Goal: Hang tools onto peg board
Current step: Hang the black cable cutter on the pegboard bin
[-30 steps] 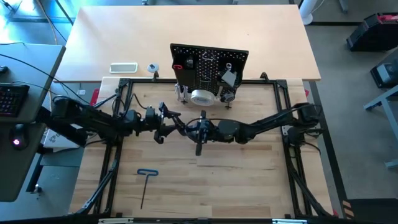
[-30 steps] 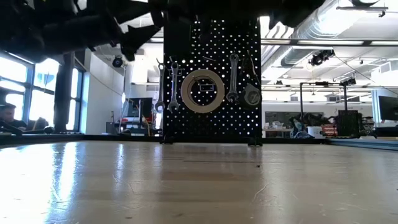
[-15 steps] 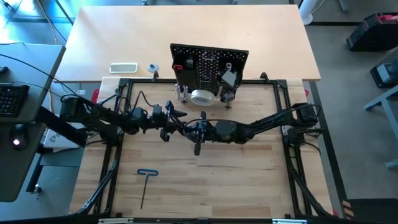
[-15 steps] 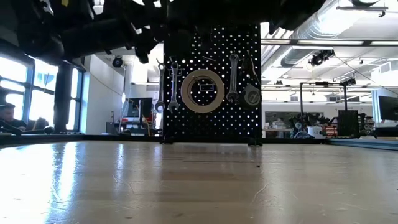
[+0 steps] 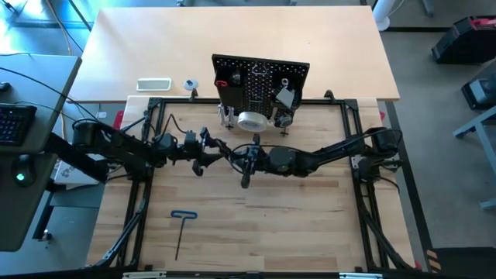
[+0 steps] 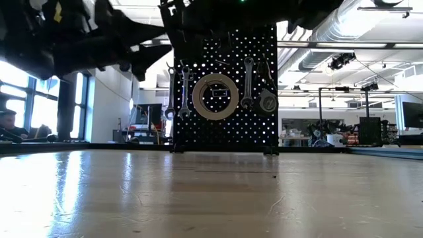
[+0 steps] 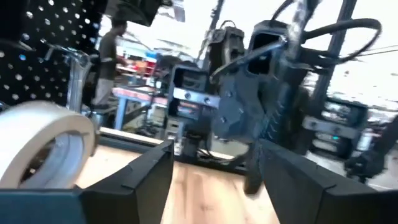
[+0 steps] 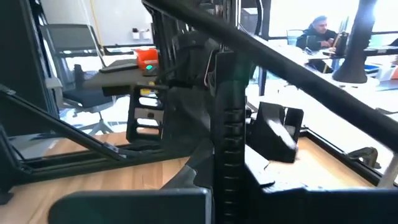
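Now left gripper (image 5: 219,147) nearer the right gripper (image 5: 246,159) — fingers apart, right's together.

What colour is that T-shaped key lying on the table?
Blue handle, dark shaft; the T-handle hex key shows best in the high view.

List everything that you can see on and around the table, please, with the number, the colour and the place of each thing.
peg board: one, black, upright at the far side of the table
wrenches: three, silver, hanging on the peg board
tape roll: one, pale, hanging at the board's middle
hex key: one, blue handle, flat on the near left of the table
slab: one, white, on the far table, left of the board
dark tool: one, gripped by the right pincer
people: at least two, seated and standing in the room behind
left pincer: open, empty, mid-table before the board
right pincer: shut on the dark tool, beside the left one
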